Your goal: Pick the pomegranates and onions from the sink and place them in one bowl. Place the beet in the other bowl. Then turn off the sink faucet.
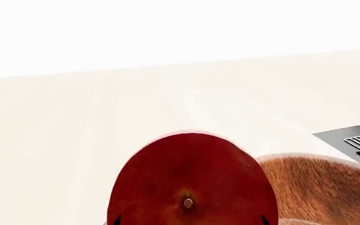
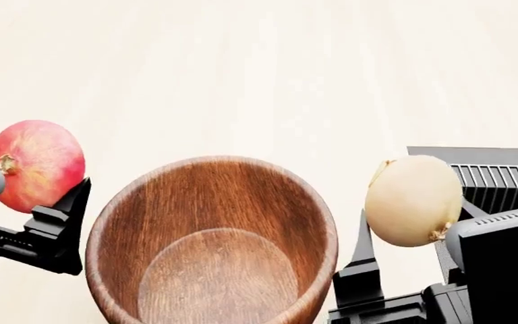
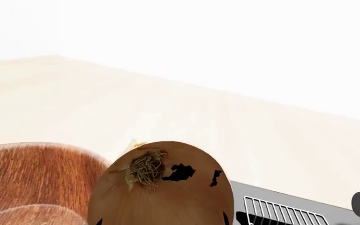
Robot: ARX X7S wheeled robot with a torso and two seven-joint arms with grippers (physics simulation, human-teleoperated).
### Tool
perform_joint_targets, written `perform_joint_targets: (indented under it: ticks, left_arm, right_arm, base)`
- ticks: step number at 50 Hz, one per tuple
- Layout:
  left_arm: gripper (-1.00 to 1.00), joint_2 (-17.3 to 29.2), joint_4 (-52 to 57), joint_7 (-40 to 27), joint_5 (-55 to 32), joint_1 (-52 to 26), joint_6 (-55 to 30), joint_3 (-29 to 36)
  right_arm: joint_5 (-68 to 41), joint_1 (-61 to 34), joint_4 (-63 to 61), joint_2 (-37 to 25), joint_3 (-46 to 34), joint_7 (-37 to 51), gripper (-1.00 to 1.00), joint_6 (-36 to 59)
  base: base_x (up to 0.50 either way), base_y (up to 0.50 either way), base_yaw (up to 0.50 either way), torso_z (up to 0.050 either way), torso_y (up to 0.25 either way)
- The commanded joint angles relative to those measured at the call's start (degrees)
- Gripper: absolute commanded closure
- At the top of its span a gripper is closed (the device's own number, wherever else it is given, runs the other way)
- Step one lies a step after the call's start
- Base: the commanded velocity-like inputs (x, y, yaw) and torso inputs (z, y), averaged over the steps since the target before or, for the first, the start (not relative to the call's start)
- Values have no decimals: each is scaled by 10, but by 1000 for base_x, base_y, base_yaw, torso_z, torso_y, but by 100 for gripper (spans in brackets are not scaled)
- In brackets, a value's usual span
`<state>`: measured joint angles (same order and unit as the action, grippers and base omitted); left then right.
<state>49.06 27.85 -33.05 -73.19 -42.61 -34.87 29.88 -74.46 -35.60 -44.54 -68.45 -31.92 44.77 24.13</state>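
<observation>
The wooden bowl [image 2: 212,246] sits empty at the near centre of the pale table [image 2: 241,67], and both arms flank it with fruit in hand, so the step in hand is delivery into that bowl. At nine o'clock of the bowl, just outside its rim, the left tool [image 2: 38,196] grips a pomegranate [image 2: 36,174]. At three o'clock, also outside the rim, the right tool [image 2: 407,233] grips an onion [image 2: 414,200]. Next, each load probably has to travel inward over the rim before its jaws part, one at a time so the arms do not meet.

The bowl is round, deep and reddish-brown with clear grain. The pomegranate is glossy, mottled red-pink, with a small crown. The onion is a smooth pale tan bulb with a dry root tuft. Beyond it, toward two o'clock, lies the black sink [image 2: 475,156] with its wire rack [image 2: 502,185].
</observation>
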Motion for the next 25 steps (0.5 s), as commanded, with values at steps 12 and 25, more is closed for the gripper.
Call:
perform_joint_targets:
  ticks: [12,25]
  left_arm:
    - [100,-143,-154,49,-237,-338,-237,76]
    - [100,-213,-179,69,-298,-438,-343,176]
  right_arm:
    - [-74,-22,-28,-40,24,10,100,24]
    - [-83,-12,-20,-35,18,2,100,25]
  base:
    - [0,0,0,0,1]
    - [0,0,0,0,0]
